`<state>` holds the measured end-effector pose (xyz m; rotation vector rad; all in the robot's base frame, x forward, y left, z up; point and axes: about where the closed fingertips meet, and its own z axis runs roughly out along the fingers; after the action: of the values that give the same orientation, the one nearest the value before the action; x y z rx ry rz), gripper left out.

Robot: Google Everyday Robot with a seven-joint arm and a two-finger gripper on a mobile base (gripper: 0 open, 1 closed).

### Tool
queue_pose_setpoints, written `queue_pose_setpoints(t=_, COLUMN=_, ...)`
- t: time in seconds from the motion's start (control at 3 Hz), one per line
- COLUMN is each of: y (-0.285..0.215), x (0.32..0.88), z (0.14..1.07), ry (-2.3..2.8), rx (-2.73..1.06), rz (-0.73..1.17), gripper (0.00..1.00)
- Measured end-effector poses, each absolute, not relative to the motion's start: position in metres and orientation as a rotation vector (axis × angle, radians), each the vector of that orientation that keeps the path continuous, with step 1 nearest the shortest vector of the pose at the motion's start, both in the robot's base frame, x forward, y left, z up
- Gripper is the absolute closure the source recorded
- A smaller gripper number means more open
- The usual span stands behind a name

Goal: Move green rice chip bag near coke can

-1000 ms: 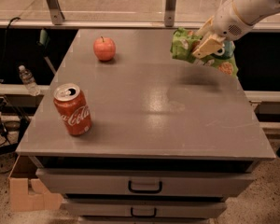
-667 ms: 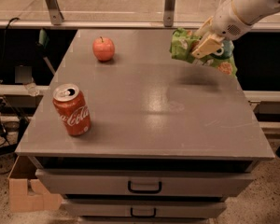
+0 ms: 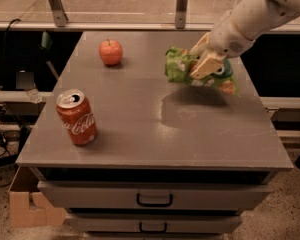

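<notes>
- The claw [image 3: 204, 64] and the green rice chip bag [image 3: 178, 67] have shifted left and a little toward the front of the bench [image 3: 150, 139] since a second ago, when they hung over its far right corner.
- The claw is clamped shut on the bag, its tan fingers [image 3: 206, 66] pinching the crinkled top; the white arm reaches in from the upper right.
- The bag hangs off the bench surface over the right rear part, with a dark shadow [image 3: 190, 106] on the top below it.
- The coke can [image 3: 77, 118] has not moved: upright near the front left edge, well apart from the bag.
- The apple [image 3: 110, 52] also sits where it did, at the rear left, between neither bag nor can.
- Count: one green bag, one red can, one apple, one claw.
- Below the bench top, two drawer handles show, the upper handle [image 3: 154, 200] above the lower handle [image 3: 151, 227].
- One cardboard box [image 3: 27, 206] stands on the floor at the left.
</notes>
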<state>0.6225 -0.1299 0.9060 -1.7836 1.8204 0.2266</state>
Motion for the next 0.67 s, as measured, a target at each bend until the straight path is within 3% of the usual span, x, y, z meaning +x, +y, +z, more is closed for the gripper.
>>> queue_pose_setpoints(t=0.67, y=-0.056, x=0.544, z=0.880, ry=1.677, rx=-1.970, rz=0.478, gripper=1.00)
